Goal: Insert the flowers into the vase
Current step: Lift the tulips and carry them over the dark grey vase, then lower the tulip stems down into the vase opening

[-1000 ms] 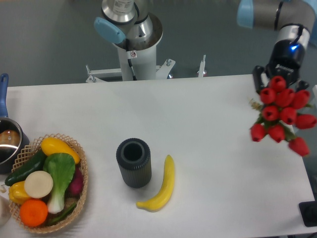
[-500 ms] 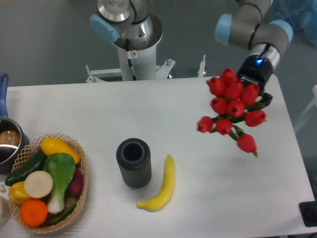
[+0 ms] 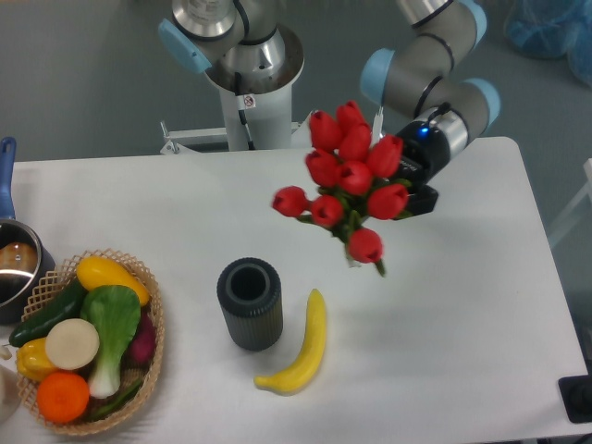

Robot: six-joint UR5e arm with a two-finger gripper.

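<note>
A white rectangular table (image 3: 444,370) fills most of the view, with the silver-and-blue robot arm (image 3: 425,55) reaching over its middle-right part. The arm's black two-finger gripper (image 3: 412,185) is mostly hidden behind the blooms; its jaws appear clamped on the stems of the bunch of red closed tulip buds with green stems (image 3: 350,180), though the fingertips themselves are hidden. The bunch hangs in the air above the table, up and to the right of the vase, well apart from it, buds spreading toward the camera.

At the left edge sits a round woven wicker basket (image 3: 153,356), full of produce: a yellow squash (image 3: 109,275), a dark green cucumber (image 3: 46,313), a leafy green bok choy (image 3: 113,326), a pale round disc-shaped item (image 3: 72,343), a yellow pepper (image 3: 30,357), an orange (image 3: 62,396) and a dark purple piece (image 3: 141,340).

The short dark grey ribbed cylindrical vase (image 3: 250,303) stands upright near the table's middle, its mouth open and dark, with nothing in it. Just to its right lies a curved yellow banana (image 3: 305,347), close but not touching.

A steel pot with a blue handle (image 3: 11,268) is cut off by the left edge; its contents are unclear.
</note>
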